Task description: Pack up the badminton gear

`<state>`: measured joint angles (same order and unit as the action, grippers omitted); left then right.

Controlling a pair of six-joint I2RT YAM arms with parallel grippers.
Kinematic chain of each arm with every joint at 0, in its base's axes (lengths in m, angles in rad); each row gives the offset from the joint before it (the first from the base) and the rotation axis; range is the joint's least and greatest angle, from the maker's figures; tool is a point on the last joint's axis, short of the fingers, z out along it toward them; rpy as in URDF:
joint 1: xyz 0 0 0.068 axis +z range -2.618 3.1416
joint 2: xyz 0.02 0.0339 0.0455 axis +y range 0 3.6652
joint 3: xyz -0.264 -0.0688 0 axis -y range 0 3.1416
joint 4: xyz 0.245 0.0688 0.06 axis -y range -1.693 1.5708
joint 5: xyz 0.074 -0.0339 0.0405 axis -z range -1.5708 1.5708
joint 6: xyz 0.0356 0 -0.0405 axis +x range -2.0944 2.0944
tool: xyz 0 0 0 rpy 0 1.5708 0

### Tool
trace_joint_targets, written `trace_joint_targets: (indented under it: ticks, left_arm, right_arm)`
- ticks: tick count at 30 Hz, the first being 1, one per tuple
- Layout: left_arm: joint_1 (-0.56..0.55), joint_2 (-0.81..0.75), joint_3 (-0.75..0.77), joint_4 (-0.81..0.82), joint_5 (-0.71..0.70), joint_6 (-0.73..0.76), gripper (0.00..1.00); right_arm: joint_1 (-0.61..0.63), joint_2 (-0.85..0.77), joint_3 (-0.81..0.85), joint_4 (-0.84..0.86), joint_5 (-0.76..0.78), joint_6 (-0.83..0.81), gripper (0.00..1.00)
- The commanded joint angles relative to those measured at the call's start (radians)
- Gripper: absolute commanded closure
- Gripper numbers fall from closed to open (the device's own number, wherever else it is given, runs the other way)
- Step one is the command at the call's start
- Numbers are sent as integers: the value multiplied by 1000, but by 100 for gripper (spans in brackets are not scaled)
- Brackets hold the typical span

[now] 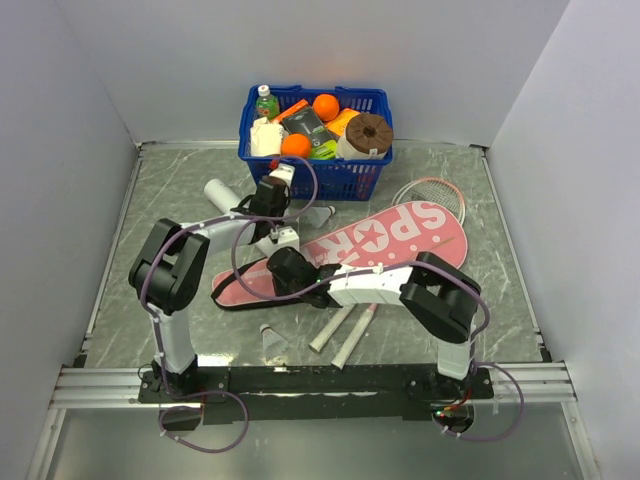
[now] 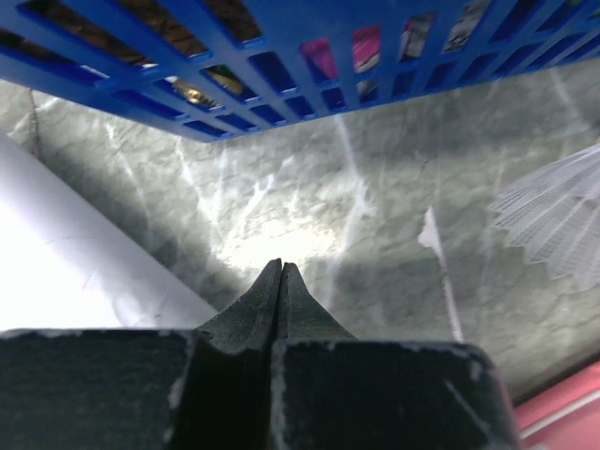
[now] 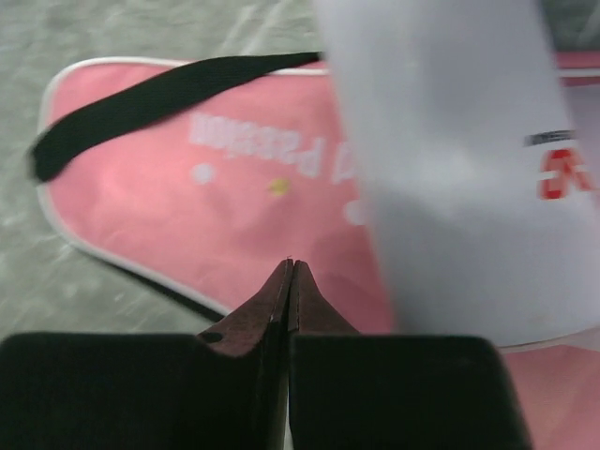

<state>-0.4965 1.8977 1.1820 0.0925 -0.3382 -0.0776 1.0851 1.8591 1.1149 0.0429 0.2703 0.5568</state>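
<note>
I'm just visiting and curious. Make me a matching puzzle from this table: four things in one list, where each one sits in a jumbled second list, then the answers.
Things:
1. blue basket
2. pink cover
3. white tube
4. lone shuttlecock

Places:
A. near side, in front of the cover's narrow end
B. far side, filled with groceries
C. lying diagonally across the middle
D. just in front of the basket's left corner

Pairs: 1-B, 2-C, 3-D, 4-A

A lab robot cell: plain white panels [image 1: 300, 60] box in a grey marbled table [image 1: 150, 200] on 3 sides; at the frame's bottom, an aluminium rail [image 1: 100, 385] anchors the left arm [image 1: 165, 275] and right arm [image 1: 440, 295], purple cables [image 1: 244, 420] trailing.
</note>
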Motion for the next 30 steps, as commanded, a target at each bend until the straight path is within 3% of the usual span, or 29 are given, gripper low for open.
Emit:
trace_joint_targets:
  ticks: [1,7,23,26,28,29,30]
  left_arm:
    - [-1,-2,27,-17,-25,16,99]
    - [10,47,97,-197,-38,-54,99]
    - [12,-35,21,-358,-71,-229,99]
    - [9,-87,19,-367,-108,-246,85]
    - [7,-149,7,-378,-111,-252,61]
    - [1,-176,-4,-375,-120,-255,50]
    - [-4,-230,-16,-370,-119,-254,35]
  right_arm:
    - [-31,0,49,-8,139,37,100]
    - [-73,-17,20,-2,176,49,100]
    - [-142,-75,-24,-26,169,-8,100]
    - [-140,-110,-30,-38,149,-11,100]
    - [-139,-138,-40,-64,139,-12,97]
    - [-142,-162,-41,-84,130,-21,92]
    - [-140,-176,-40,-98,121,-26,81]
